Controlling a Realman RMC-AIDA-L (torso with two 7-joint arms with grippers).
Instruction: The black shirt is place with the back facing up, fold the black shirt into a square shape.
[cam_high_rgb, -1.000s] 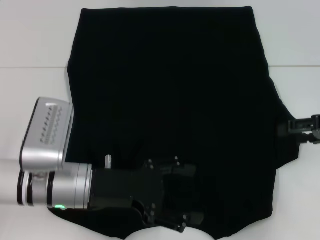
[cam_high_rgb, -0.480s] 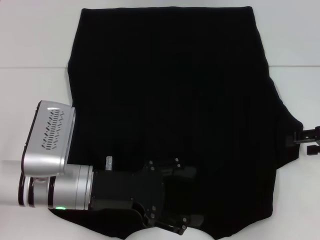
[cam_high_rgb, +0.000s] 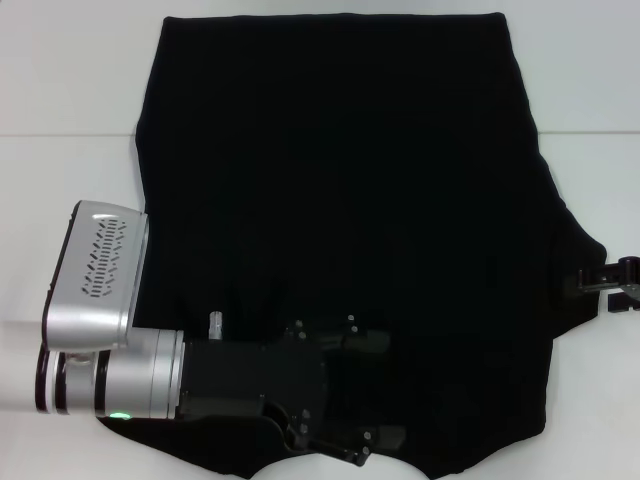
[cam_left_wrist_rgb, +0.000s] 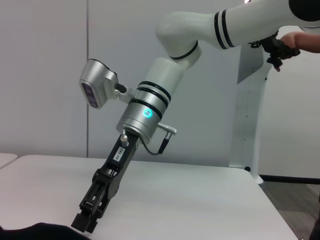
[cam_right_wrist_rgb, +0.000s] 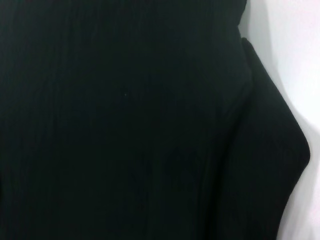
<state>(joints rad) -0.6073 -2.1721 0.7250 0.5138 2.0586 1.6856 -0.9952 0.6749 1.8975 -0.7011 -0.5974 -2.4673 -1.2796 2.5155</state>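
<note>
While black shirt (cam_high_rgb: 340, 200) lies flat, left hand (cam_high_rgb: 375, 395) overhangs.

No readable text anywhere right now. The black shirt (cam_high_rgb: 340, 220) shows a plain side in the head view, no lettering showing. There's a small label strip on the right gripper (cam_left_wrist_rgb: 90, 215) body in the left wrist view, but its marks are too small to read.
</note>
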